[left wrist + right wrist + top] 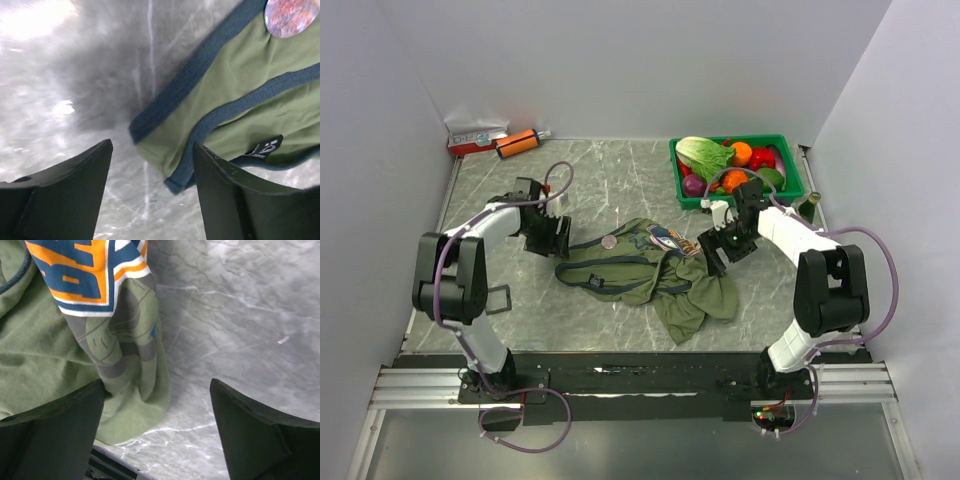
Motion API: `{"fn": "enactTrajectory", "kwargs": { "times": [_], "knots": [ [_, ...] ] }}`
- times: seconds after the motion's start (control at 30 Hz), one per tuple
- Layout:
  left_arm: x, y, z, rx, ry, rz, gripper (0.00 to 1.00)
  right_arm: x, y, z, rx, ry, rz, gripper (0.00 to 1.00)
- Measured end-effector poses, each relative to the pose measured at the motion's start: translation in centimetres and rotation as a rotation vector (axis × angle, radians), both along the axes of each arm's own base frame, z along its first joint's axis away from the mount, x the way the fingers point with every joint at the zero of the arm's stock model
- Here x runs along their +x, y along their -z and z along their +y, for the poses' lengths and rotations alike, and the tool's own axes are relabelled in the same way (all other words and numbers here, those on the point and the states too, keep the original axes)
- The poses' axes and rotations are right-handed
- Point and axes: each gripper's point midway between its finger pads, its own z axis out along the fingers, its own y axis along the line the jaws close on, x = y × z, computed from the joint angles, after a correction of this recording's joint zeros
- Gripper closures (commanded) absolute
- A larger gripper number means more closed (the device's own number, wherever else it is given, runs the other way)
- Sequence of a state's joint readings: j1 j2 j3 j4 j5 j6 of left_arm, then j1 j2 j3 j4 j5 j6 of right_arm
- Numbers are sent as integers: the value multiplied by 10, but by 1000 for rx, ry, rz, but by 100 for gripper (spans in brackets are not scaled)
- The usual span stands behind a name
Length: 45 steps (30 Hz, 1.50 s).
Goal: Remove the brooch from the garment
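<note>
Saw the brooch (609, 241), small and round, sitting on the far left part of the garment (650, 275), by the navy trim. Found the garment crumpled in the middle of the table (620, 180). Saw the left gripper (548, 235) just left of it, partly open, holding nothing. Saw the right gripper (712, 250) at its right edge, beside the chest print (667, 238), open and empty too.

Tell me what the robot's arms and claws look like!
Both are chunky black joints joined by white tubes, the left arm and the right arm alike. A thin purple cable loops along each. The left claw and right claw each have two flat, matte black, wedge-shaped fingers.
</note>
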<state>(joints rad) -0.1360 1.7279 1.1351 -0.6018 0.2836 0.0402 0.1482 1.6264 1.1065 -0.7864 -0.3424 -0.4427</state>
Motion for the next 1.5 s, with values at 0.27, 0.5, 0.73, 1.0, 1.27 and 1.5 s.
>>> {"fn": "enactTrajectory", "kwargs": {
  "times": [0.27, 0.5, 0.73, 1.0, 1.27, 1.5],
  "knots": [
    [-14, 22, -15, -81, 7, 156, 89, -5, 16, 11, 57, -21, 74, 65],
    [30, -1, -10, -117, 26, 125, 99, 35, -13, 18, 80, 17, -20, 100],
    [159, -172, 59, -175, -32, -441, 99, 121, -146, 21, 102, 9, -522, 100],
    [109, -296, 58, -200, 111, -752, 99, 47, -238, 42, 101, -195, -912, 83],
    [18, -141, 57, -129, 214, -415, 99, -68, -83, 45, 70, -430, -467, 29],
    [-26, -45, 67, -95, 230, -130, 98, -21, -107, 31, 155, -221, -356, 31]
  ]
}}
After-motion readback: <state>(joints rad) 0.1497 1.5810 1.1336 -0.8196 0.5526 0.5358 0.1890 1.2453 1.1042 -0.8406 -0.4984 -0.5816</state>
